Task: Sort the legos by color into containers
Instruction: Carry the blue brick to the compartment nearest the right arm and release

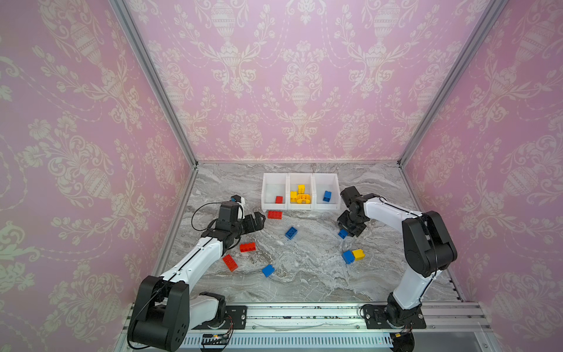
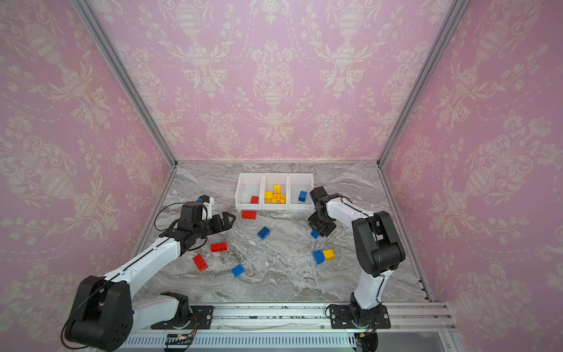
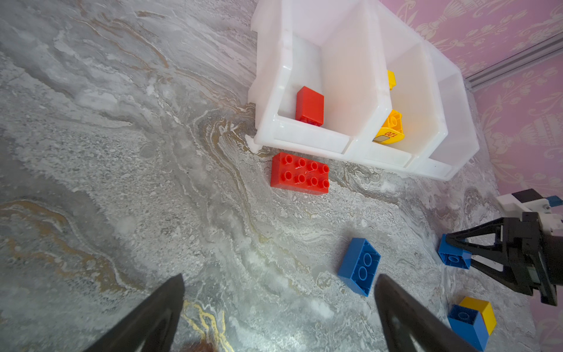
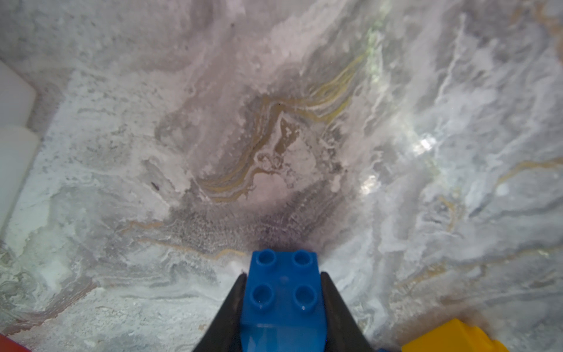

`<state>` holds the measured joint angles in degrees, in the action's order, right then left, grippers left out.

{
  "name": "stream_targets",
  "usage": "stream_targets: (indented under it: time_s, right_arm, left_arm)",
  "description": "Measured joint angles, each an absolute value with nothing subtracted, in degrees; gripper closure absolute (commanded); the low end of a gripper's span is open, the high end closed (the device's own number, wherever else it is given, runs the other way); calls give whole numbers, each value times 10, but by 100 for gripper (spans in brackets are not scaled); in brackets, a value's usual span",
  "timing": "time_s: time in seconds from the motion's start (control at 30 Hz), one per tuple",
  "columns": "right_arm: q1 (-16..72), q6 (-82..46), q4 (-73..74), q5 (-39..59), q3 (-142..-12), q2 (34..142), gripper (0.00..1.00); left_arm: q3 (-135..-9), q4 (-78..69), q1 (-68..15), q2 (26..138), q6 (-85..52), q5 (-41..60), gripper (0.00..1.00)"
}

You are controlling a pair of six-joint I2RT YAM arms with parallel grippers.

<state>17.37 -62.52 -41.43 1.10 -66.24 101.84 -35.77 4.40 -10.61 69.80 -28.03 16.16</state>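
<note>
Clamping: the right gripper (image 4: 283, 274) is narrowed onto a small blue brick (image 4: 283, 292), with one finger pressed to each side and the studs facing the wrist camera.
Held brick's place: it sits low over the table (image 1: 304, 283), in front of the right bin and near the pair. Whether it touches the marble cannot be told.
Left gripper (image 3: 278, 277): the jaws are spread wide and hold nothing. In both top views it hovers just left of the red brick by the bins.
Containers (image 1: 323, 179): three are joined in a row at the back of the table. The left one holds a red piece (image 1: 278, 199), the middle one holds yellow pieces (image 1: 300, 195), and the right one holds a blue piece (image 1: 327, 196).
Loose reds: one (image 1: 274, 215) lies just in front of the left bin. Two more (image 1: 247, 247) (image 1: 230, 262) lie beside the left arm.
Loose blues: one (image 1: 291, 232) lies mid-table and one (image 1: 268, 270) lies nearer the rail.
Pair (image 1: 353, 255): a blue and a yellow brick touch each other beside the right arm.
</note>
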Motion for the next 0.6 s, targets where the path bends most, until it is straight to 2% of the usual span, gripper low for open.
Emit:
stream_targets:
  time_s: [0.37,0.6]
  right_arm:
    - [212,-566,-446,-50,-804,995,74]
    - [211,-511,-422,-65,-886,1030,72]
  left_arm:
    - [-353,44,-106,693,-283,162,1]
    - [-353,44,-106,685,-284,162,1]
